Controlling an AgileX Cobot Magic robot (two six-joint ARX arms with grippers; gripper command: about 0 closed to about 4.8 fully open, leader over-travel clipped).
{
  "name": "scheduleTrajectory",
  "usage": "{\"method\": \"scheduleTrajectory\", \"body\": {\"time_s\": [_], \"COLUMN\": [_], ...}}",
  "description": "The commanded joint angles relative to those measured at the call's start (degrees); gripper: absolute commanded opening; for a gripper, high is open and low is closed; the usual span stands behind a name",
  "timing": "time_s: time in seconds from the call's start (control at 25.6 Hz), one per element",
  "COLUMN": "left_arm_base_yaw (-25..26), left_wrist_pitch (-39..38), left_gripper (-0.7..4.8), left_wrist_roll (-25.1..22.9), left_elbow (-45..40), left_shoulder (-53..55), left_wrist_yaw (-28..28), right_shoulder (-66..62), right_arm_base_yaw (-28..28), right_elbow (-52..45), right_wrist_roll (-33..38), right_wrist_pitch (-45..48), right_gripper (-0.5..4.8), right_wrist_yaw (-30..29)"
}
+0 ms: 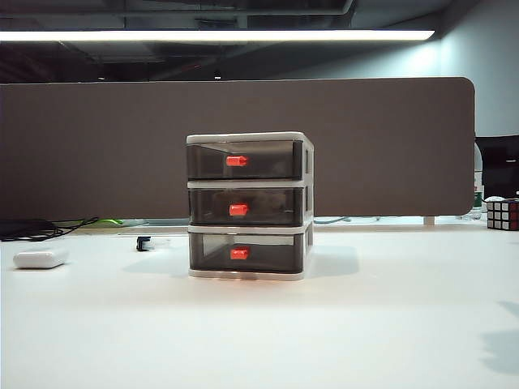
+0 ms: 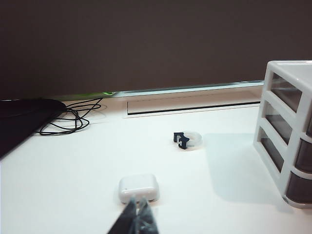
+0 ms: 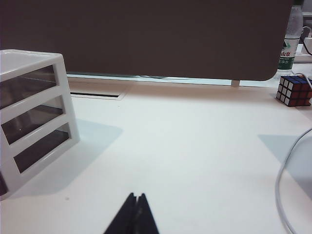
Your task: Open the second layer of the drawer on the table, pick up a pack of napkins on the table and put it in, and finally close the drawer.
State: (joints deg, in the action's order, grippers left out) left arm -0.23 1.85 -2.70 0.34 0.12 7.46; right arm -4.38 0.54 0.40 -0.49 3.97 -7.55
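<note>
A: Left gripper (image 2: 138, 214): jaws pressed together, holding nothing, tips well above the table (image 1: 259, 332), just short of a small white rounded case (image 2: 139, 188). It points level toward the dark partition (image 2: 146, 44).

B: And the right one?

A: Right gripper (image 3: 135, 213): likewise closed, fingertips meeting in a point, empty, over bare tabletop. The drawer unit (image 3: 29, 112) stands off to its side, well apart. Neither arm shows in the exterior view.

B: Where is the drawer itself?

A: Centre of the table, upright, all three tiers pushed in. The middle drawer (image 1: 247, 206) is shut, its red-orange handle (image 1: 238, 210) facing the camera.

B: The pack of napkins?

A: I cannot pick it out with certainty. Also visible: a small black-and-white clip (image 2: 187, 140) beyond the case, black cables (image 2: 68, 119), a puzzle cube (image 3: 293, 90) and a bottle (image 3: 290, 41) at the far edge.
</note>
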Motion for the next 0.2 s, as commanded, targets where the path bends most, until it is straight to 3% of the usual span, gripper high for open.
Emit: {"method": "scheduleTrajectory", "body": {"time_s": [0.04,0.2], "left_arm_base_yaw": [-0.02,-0.02], "left_wrist_pitch": [0.37,0.37], "left_gripper": [-0.05,-0.05], "left_wrist_roll": [0.37,0.37], "left_elbow": [0.09,0.09], "left_shoulder": [0.02,0.02], "left_wrist_yaw": [0.31,0.31], "right_shoulder": [0.02,0.02], "right_arm_base_yaw": [0.02,0.02], "right_elbow": [-0.37,-0.37], "right_wrist_roll": [-0.17,-0.15], "right_wrist_pitch": [0.79,0.79], "right_gripper": [-0.01,-0.01], "right_wrist_yaw": [0.13,0.11]}}
